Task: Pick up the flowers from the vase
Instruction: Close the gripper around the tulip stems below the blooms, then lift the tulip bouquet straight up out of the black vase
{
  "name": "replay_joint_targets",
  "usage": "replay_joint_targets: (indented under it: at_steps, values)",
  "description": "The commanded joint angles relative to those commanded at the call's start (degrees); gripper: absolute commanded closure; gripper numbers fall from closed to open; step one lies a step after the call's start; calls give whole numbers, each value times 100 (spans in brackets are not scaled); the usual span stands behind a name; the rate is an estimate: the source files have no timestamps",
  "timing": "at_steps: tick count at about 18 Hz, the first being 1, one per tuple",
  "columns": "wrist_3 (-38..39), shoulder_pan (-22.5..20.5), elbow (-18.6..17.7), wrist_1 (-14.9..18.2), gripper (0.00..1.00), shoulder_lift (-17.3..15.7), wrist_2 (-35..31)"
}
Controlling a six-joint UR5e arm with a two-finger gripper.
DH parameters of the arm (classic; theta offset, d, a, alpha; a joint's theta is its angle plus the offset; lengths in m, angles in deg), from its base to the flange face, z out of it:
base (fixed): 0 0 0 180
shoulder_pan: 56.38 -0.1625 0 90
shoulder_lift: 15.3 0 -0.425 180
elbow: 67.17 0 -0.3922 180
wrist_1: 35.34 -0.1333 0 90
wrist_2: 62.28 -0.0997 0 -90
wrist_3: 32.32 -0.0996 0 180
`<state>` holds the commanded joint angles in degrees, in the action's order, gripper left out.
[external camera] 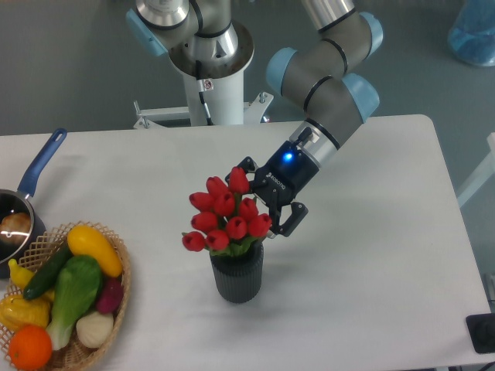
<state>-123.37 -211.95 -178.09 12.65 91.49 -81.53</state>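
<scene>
The flowers, a bunch of red tulips with green stems, stand upright in the vase, a small dark grey ribbed cylinder at the table's middle front. My gripper comes in from the upper right, level with the flower heads. Its jaws are spread wide. One finger is above the bunch's upper right and the other finger is by its right side. The right-hand tulip heads lie at or between the fingertips. I cannot tell if they touch.
A wicker basket of colourful vegetables and fruit sits at the front left. A blue-handled saucepan is at the left edge. The arm's white base stands behind the table. The white table extends to the right.
</scene>
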Motion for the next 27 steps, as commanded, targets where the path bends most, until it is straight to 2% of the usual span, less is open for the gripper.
replay_joint_targets:
  at_steps: [2, 3, 5, 7, 12, 16, 22, 27]
  values:
    - [26, -35, -35, 9, 85, 0, 9]
    - [35, -53, -35, 9, 92, 0, 9]
    - [114, -97, -27, 18, 99, -9, 79]
    - [297, -149, 0, 18, 100, -52, 367]
    - [703, -237, 88, 18, 100, -175, 571]
    - [1141, -290, 315, 18, 100, -202, 747]
    - [2073, -290, 711, 18, 100, -439, 817]
    - [2522, -273, 782, 18, 100, -668, 826]
